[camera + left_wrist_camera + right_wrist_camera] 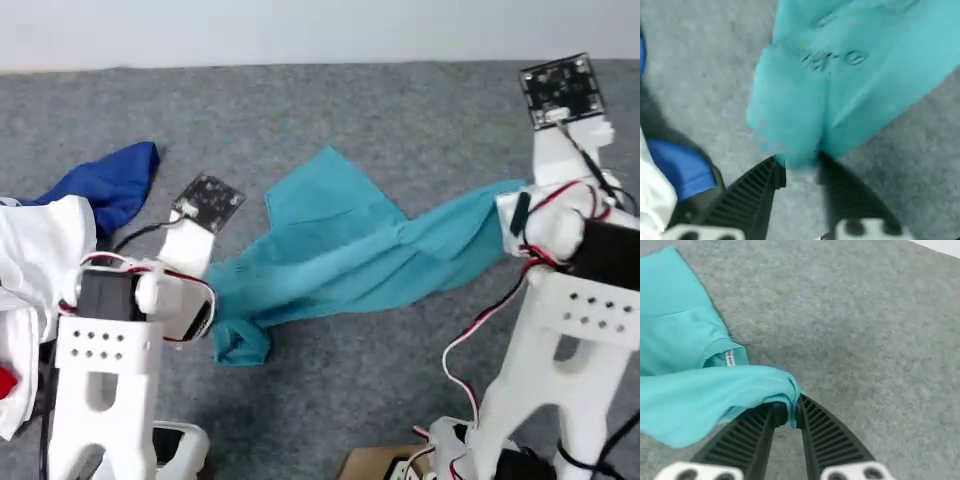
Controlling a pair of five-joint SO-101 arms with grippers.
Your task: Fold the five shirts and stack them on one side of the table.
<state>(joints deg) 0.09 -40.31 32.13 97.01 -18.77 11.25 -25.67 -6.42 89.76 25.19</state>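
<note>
Black ribbed fingers (750, 440) of the right gripper (789, 412) are pressed together on a folded edge of the teal shirt (680, 340), with the collar label lying just beside them. The left gripper (800, 162) is opening to let go of the same shirt, so its jaws stand a little apart.

From above, the teal shirt (340, 250) is stretched like a band between the two grippers over the gray worktop (400, 120). One loose flap lies on the far side of this band. A crumpled corner lies just beside the left gripper, toward the arm bases. A blue shirt (105, 185) and a white shirt (40, 250) lie in a pile beyond the left gripper, on the side away from the right gripper.

I judge that the step in hand is to spread this shirt flat before any fold. To do it well, both grippers should pull apart evenly and at equal height, so that the twist in the middle opens. The left gripper is letting go of the cloth, so a re-grasp at a corner may be needed. The cloth should be laid down slowly, away from the pile, so that the loose flap does not tuck under.
</note>
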